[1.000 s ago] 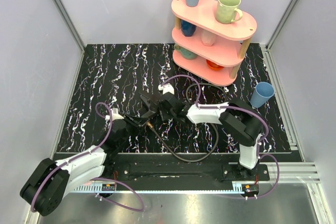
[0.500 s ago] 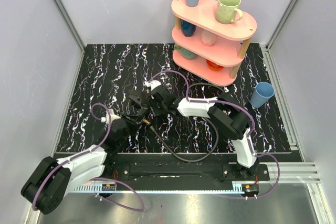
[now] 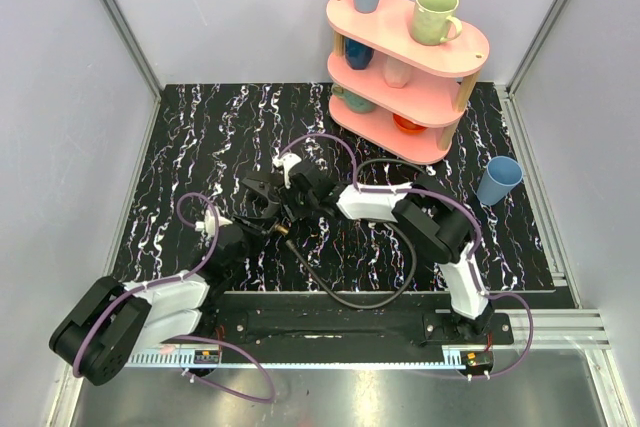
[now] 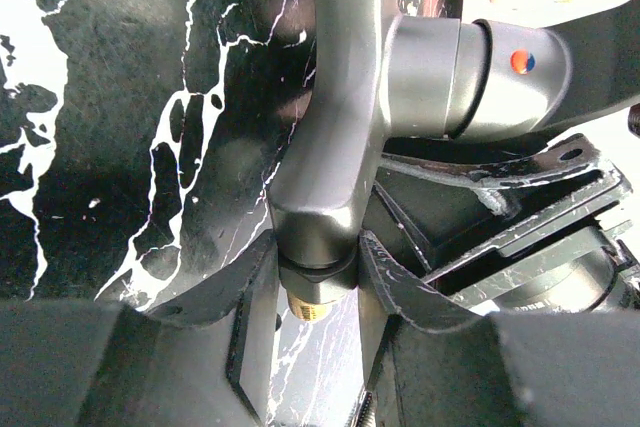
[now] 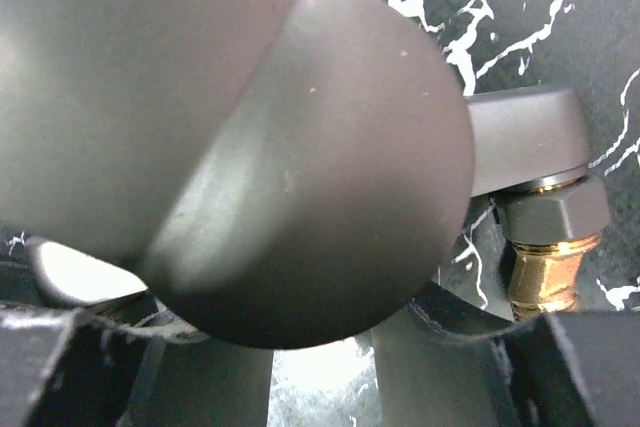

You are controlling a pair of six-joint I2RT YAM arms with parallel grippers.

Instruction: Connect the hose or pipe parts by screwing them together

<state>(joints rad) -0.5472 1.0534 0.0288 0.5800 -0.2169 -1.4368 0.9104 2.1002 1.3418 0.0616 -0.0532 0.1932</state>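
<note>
A short black angular piece (image 4: 335,127) hangs just above the mat between both arms. Its lower end carries a black nut and a brass threaded fitting (image 4: 312,303). My left gripper (image 4: 316,253) is shut on that lower end, just above the brass. My right gripper (image 5: 300,342) is shut on the piece's thick rounded body (image 5: 250,147), which fills the right wrist view; a brass fitting (image 5: 545,272) shows beside it. From above, both grippers (image 3: 262,209) meet at the piece. The thin black hose (image 3: 352,300) loops on the mat, its brass end (image 3: 284,230) close under the piece; whether they touch I cannot tell.
A pink three-tier shelf (image 3: 452,55) with cups stands at the back right. A blue cup (image 3: 498,180) sits on the mat's right side. Purple cables (image 3: 330,142) arc over the arms. The black marbled mat (image 3: 200,137) ends near the arm bases.
My right arm has swung left, carrying the angular piece with it. The left gripper followed slightly up and left. In the last half second almost nothing moved but my left arm's elbow, which shifted up and right.
</note>
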